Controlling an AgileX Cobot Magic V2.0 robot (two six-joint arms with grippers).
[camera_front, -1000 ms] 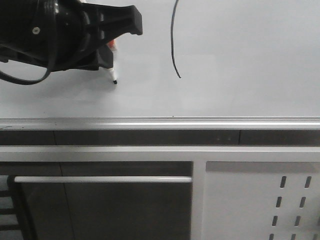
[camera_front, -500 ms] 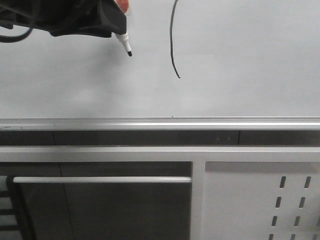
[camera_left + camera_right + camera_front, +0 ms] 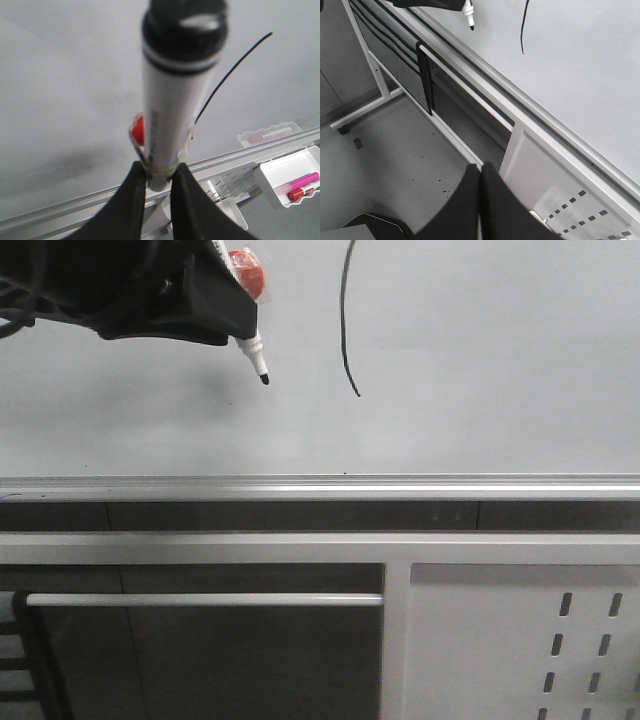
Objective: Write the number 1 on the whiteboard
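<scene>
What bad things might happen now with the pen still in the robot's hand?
The marker pen has its black tip bare and close to the whiteboard. If the left gripper drifts toward the board, it might leave a stray mark beside the number 1. The fingers pinch only the pen's end, so it might tilt or slip out and drop.

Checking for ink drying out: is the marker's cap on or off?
Off. The marker pen in the left gripper shows its bare black tip in the front view, beside the number 1 on the whiteboard.
</scene>
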